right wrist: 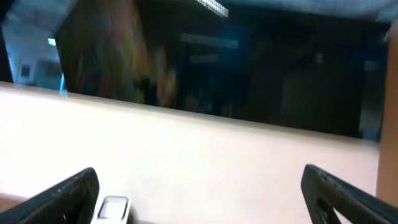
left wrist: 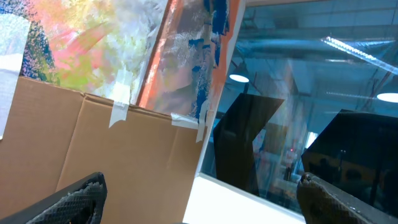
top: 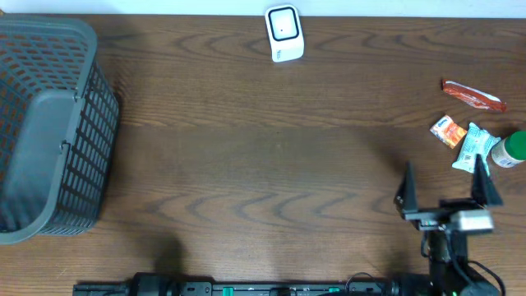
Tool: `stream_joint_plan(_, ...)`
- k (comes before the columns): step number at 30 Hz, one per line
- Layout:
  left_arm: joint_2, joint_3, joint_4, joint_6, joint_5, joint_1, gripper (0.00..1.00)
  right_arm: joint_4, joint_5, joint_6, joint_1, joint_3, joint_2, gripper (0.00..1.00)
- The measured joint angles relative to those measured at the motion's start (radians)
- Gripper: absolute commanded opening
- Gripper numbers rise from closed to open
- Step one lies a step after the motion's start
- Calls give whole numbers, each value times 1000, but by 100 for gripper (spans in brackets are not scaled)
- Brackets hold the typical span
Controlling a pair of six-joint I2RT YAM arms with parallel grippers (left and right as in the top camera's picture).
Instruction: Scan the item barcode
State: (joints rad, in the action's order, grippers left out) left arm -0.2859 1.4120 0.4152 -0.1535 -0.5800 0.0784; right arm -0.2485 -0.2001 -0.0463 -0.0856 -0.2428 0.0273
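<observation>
Orange packet (top: 449, 131) is being seen at three o'clock, scanner (top: 284, 34) at twelve; right gripper (top: 445, 187) and left gripper (left wrist: 200, 186) are being held with jaws spread, empty.

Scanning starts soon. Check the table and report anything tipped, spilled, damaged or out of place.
Nothing is spilled or visibly damaged. The green-capped bottle stands upright at the far right, beside a crumpled packet. The scanner sits slightly askew at the back.

Dark wood tabletop (top: 263, 148), things at its edges.
Grey basket (top: 49, 123) lay left, white scanner (top: 284, 34) at the far edge; red packet (top: 472, 96), orange packet (top: 448, 131), pale pouch (top: 472, 148) and bottle (top: 509, 150) clustered right.
</observation>
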Motion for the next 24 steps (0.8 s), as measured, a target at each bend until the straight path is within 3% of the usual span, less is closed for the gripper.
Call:
stream_joint_plan(11,0,0,0,0,0,0,98,-47,98,40,2,209,-11,99)
stream_joint_plan(24,0,0,0,0,0,0,98,227,201,47,10,237,-15,99)
